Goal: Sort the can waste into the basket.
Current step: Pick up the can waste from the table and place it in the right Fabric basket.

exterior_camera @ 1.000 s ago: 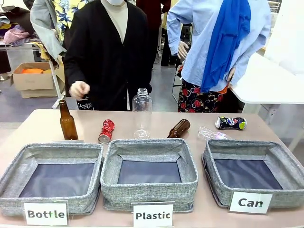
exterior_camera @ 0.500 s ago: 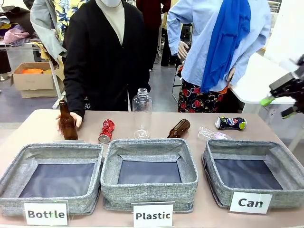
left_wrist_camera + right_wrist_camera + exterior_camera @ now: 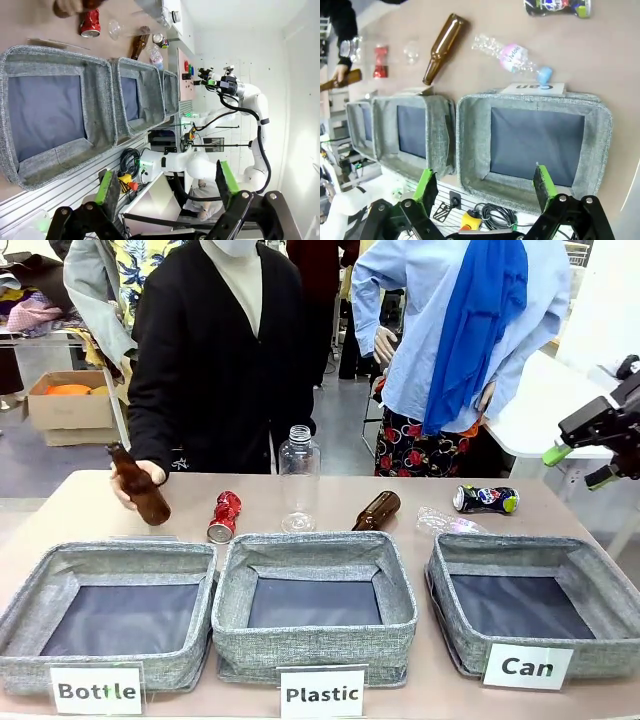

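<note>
Right wrist view — spread fingers [image 3: 543, 186], basket [image 3: 470, 132], dark can [image 3: 557, 6] beyond.

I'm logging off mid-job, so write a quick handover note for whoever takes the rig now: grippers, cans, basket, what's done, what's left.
Left gripper: open, empty, up off the table.
Right gripper: open, empty, raised at the table's right side.
Red can: on the table, left of centre.
Dark can: on its side just beyond the Can basket.
Can basket: empty.
Person's hand holds a tilted brown bottle at far left.
Done: nothing.
Left: both cans.
</note>
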Available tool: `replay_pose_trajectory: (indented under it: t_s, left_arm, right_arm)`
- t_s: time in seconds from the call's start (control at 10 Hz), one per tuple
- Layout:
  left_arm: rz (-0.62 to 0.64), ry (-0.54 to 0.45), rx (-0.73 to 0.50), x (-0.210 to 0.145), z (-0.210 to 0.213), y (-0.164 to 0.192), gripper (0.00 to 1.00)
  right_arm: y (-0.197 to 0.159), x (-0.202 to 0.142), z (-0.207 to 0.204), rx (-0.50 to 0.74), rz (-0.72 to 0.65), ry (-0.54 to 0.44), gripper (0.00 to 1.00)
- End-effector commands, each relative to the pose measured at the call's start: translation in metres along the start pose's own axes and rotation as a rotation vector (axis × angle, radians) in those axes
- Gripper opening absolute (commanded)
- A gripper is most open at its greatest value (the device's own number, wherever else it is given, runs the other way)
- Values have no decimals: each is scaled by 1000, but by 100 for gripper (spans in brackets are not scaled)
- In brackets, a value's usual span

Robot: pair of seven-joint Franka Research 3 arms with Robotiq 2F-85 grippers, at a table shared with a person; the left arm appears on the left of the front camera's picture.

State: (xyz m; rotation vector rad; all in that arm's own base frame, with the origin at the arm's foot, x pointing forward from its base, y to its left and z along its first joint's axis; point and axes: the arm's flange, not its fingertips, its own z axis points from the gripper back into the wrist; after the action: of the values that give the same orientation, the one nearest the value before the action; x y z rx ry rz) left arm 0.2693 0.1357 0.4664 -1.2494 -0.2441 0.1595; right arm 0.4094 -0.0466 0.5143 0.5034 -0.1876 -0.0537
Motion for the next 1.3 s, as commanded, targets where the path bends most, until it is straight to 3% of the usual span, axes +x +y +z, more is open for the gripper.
replay_pose_trajectory:
  t_s: [0.0,0.2,0.4,0.8,1.0,1.2]
  left_arm:
    - [-17,9,-2,-2,3,-1,100]
    - [0,0,0,0,0,0,100]
    - [-13,44,-143,-27,66,-42,100]
    - [-37,227,-340,-71,162,-59,100]
    - [-43,223,-389,-68,168,-58,100]
    - [-23,261,-348,-67,137,-64,100]
  right_arm:
    - [3,0,-3,-4,6,5,100]
    - [17,63,-10,-139,12,-7,100]
    - [24,115,-32,-231,118,-11,100]
    - [3,184,-92,-369,58,-56,100]
    - [-2,199,-108,-375,74,-70,100]
    - [-15,203,-113,-404,188,26,100]
